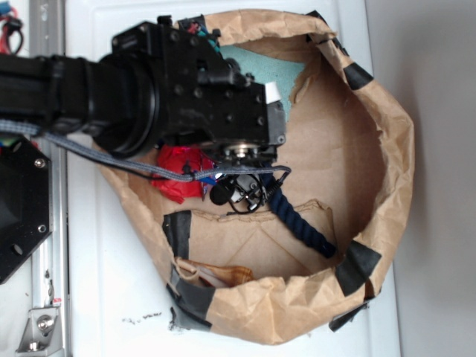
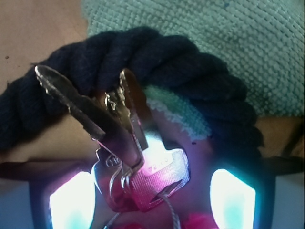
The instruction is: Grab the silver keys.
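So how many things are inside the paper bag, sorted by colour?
Silver: 1, the keys
Navy blue: 1, the rope
Red: 1, the paper wad
Green: 1, the cloth
Total: 4, not counting the gripper or anything hidden under the arm.

You see a white table under everything, bright and evenly lit. On it stands a brown paper bag with its rim rolled down and patched with black tape. At the right there is a plain grey surface, perhaps a wall. A metal bracket sits at the lower left corner.
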`<state>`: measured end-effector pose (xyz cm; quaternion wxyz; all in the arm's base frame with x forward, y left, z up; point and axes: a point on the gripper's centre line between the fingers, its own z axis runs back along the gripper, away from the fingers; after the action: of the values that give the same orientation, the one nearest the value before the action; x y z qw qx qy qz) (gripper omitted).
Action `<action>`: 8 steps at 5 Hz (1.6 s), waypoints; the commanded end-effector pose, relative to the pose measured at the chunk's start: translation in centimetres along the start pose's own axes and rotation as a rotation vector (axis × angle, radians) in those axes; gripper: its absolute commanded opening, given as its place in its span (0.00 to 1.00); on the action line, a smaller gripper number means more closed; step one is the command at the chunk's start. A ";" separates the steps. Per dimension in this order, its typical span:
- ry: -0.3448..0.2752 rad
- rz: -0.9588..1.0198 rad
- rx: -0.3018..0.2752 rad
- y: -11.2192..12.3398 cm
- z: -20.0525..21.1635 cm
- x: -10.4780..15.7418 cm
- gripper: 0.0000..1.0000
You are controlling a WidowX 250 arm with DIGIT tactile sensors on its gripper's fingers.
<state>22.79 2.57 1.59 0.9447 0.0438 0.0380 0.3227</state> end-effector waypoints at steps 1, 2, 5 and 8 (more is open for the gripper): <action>-0.021 -0.002 -0.042 0.9 0.3 0.1 0.00; -0.019 -0.009 -0.043 1.0 0.3 -0.1 0.00; 0.000 -0.006 -0.048 1.4 0.7 -0.3 0.00; -0.062 -0.003 -0.120 1.4 4.9 0.1 0.00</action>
<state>21.80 1.88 5.54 0.9496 0.0042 0.0179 0.3129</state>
